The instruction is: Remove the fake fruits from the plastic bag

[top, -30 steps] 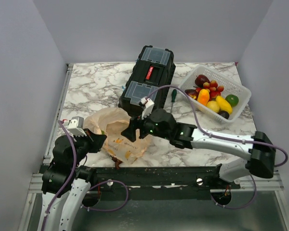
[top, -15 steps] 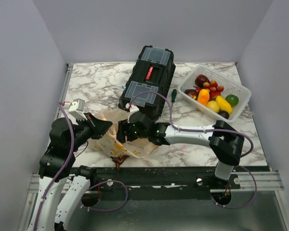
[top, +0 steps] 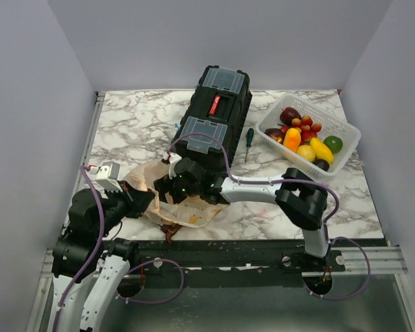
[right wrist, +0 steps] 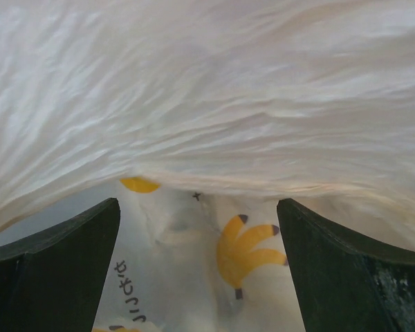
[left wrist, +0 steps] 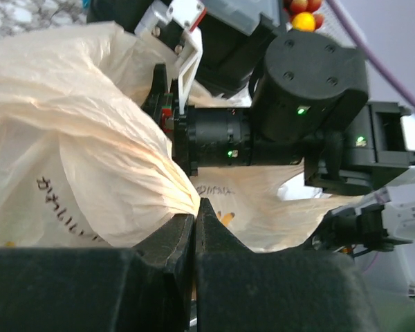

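Starting with the top view: a thin, crinkly, translucent beige-peach plastic bag (top: 183, 211) is seen at the near-left of the marble table (top: 124, 124), just in front of the black toolbox (top: 211, 121). The left gripper (top: 140, 198) is set at the bag's left edge; the right gripper (top: 164, 192) is buried in the bag from the right. The glossy plastic fake fruits (top: 304, 138) are piled in the white lattice basket (top: 346, 149) at far right, well apart from the bag.

Left wrist: jaws are pressed together, with a fold of bag film pinched between them.

Right wrist: jaws are spread with film draped above them and nothing gripped. A yellow banana print (right wrist: 249, 249) is seen between the fingers.
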Controlling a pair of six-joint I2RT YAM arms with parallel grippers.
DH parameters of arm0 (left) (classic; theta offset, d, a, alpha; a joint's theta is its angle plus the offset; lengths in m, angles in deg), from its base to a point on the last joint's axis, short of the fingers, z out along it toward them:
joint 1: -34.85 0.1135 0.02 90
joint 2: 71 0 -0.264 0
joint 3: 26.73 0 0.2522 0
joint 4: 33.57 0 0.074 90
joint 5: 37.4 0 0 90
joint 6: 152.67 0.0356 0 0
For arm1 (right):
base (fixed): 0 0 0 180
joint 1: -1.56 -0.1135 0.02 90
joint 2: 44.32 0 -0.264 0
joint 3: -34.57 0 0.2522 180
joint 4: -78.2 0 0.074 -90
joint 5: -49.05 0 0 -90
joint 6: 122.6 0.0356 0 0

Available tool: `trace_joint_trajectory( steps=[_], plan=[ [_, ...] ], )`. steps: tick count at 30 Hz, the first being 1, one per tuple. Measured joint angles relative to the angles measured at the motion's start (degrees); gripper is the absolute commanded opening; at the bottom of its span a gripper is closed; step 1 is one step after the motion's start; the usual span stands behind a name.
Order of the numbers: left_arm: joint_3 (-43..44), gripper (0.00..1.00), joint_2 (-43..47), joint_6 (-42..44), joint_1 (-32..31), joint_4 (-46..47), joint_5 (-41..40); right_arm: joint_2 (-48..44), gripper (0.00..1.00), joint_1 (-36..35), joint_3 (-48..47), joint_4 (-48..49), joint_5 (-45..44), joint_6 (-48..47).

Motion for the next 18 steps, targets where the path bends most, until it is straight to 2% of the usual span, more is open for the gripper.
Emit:
trace_joint_trajectory(
  steps=[8,18],
  plan=[
    [-7.28,0.00,0.94,3.34,0.00,-1.73,-0.37,6.91,1.00,0.00,-5.70,3.08,7.52,-3.28],
    [-7.52,0.00,2.58,4.66,0.00,-1.38,-0.33,13.62,1.00,0.00,-10.86,4.59,9.66,-3.76]
  ],
)
